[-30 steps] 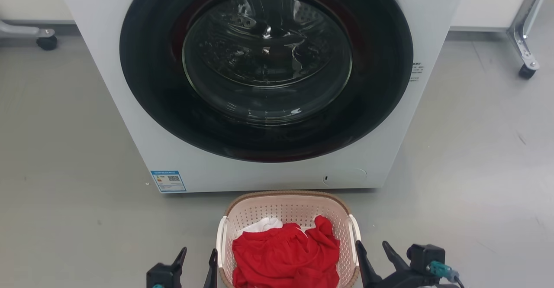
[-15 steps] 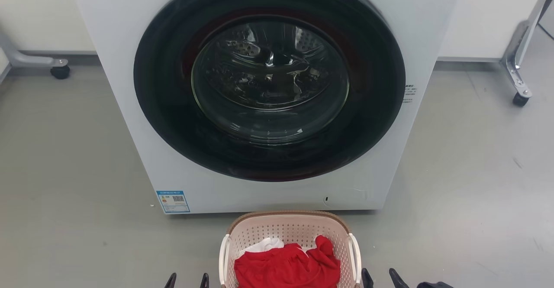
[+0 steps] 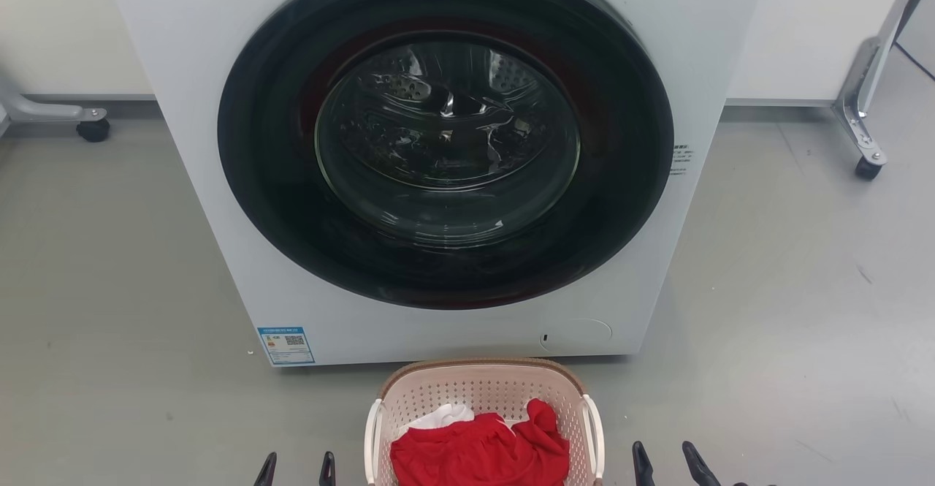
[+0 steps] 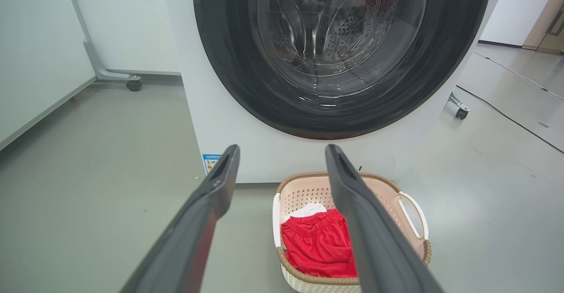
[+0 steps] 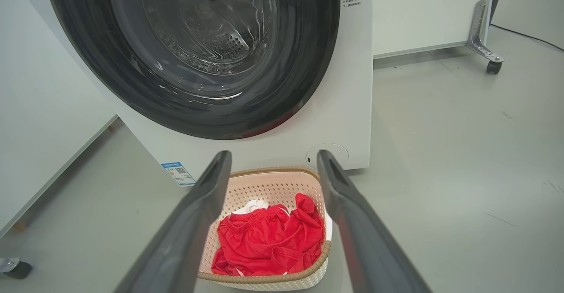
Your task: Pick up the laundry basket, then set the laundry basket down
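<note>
Laundry basket (image 3: 482, 391) unheld on the floor (image 3: 767, 289) — a lopsided lift is the risk.
The left gripper (image 3: 297, 470) and right gripper (image 3: 666, 468) flank it with fingers spread, holding nothing. If one catches its white handle (image 3: 372, 431) and the other slips off, the basket could tip and spill the red garment (image 3: 478, 457). The basket stands just before the washing machine (image 3: 182, 106) — pale pink, perforated, with a brown woven-look rim and clothes heaped inside.
</note>
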Controlling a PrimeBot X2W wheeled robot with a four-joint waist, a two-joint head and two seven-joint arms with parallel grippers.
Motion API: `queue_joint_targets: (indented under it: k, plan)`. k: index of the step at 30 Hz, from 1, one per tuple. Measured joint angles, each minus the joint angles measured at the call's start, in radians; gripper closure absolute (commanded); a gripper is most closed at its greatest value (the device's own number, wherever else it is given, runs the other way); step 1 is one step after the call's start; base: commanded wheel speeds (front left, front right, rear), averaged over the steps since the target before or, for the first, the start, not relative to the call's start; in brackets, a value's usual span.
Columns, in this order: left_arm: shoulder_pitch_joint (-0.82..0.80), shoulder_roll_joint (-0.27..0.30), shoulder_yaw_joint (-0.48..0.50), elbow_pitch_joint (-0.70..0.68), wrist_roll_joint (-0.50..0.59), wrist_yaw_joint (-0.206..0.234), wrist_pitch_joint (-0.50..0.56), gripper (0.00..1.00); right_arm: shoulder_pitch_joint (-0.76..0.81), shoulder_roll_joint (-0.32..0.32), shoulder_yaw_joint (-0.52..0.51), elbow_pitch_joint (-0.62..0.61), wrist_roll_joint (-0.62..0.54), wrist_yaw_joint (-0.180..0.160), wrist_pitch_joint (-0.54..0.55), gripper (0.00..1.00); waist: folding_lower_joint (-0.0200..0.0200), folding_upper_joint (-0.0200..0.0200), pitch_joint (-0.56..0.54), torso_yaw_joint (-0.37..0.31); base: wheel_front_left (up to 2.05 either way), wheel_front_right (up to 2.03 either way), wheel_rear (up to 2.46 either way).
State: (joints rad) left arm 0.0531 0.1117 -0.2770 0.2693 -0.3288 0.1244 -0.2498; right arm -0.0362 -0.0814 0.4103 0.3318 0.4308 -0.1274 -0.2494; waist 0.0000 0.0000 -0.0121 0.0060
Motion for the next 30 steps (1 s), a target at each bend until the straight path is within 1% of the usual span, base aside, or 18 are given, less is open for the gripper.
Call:
queue_joint_targets:
  k: [3, 15, 21, 30]
  plan:
    - [0.003, -0.002, 0.012, -0.017, 0.022, 0.0, 0.0, 0.0, 0.015, 0.003, -0.017, -0.02, -0.022, 0.0, 0.0, 0.0, 0.0, 0.0, 0.002, -0.003, 0.0, 0.0, 0.0]
    - [0.017, -0.013, 0.043, -0.055, 0.053, 0.0, 0.0, 0.0, 0.053, 0.019, -0.07, -0.081, -0.107, 0.0, 0.0, 0.0, 0.0, 0.0001, 0.01, -0.005, 0.0, 0.0, 0.0]
    - [0.017, -0.018, 0.052, -0.06, 0.086, 0.0, 0.0, 0.0, 0.058, 0.024, -0.081, -0.099, -0.124, 0.0, 0.0, 0.0, 0.0, 0.0, 0.013, -0.006, 0.0, 0.0, 0.0]
    - [0.017, -0.024, 0.065, -0.065, 0.103, 0.0, 0.0, 0.0, 0.071, 0.028, -0.096, -0.119, -0.143, 0.0, 0.0, 0.0, 0.0, 0.0, 0.015, -0.006, 0.0, 0.0, 0.0]
